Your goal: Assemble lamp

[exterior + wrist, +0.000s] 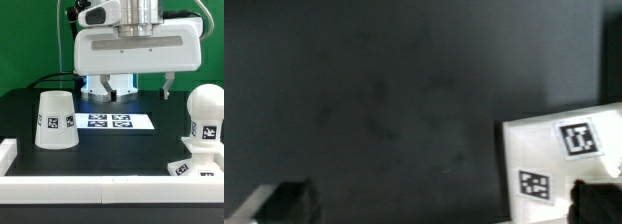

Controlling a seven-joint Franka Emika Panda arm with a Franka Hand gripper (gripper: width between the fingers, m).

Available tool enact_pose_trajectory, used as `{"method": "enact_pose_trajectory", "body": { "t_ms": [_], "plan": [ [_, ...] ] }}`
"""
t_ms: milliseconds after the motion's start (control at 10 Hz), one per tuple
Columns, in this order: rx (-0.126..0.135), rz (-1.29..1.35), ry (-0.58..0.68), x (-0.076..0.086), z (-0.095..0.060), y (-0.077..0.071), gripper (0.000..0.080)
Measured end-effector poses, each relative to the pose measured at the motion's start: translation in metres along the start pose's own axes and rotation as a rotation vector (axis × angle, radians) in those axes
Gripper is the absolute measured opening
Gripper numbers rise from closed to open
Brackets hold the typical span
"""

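The tapered white shade (55,120) stands wide end down on the black table at the exterior view's left. At the exterior view's right the ball-shaped bulb (206,103) stands upright on top of the blocky base (192,166), near the front wall. My gripper (135,90) hangs open and empty above the front part of the table, right of the middle, apart from all three parts. In the wrist view the gripper (441,205) shows two dark fingertips (287,200) spread wide over the bare table. The blocky base shows in the wrist view.
The marker board (110,122) lies flat in the middle of the table, behind my gripper. A low white wall (100,186) runs along the front and the exterior view's left.
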State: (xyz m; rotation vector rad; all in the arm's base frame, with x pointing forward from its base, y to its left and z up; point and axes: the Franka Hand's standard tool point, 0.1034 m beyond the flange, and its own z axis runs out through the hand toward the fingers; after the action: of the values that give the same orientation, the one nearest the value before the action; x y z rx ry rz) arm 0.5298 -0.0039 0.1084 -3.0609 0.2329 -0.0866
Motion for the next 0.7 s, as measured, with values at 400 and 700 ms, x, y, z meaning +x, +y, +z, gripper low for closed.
{"method": "enact_pose_trajectory", "body": {
  "t_ms": [400, 700],
  "plan": [
    [-0.016, 0.024, -0.012, -0.027, -0.012, 0.060, 0.0699],
    [-0.020, 0.025, -0.012, -0.033, -0.015, 0.078, 0.0699]
  ]
}}
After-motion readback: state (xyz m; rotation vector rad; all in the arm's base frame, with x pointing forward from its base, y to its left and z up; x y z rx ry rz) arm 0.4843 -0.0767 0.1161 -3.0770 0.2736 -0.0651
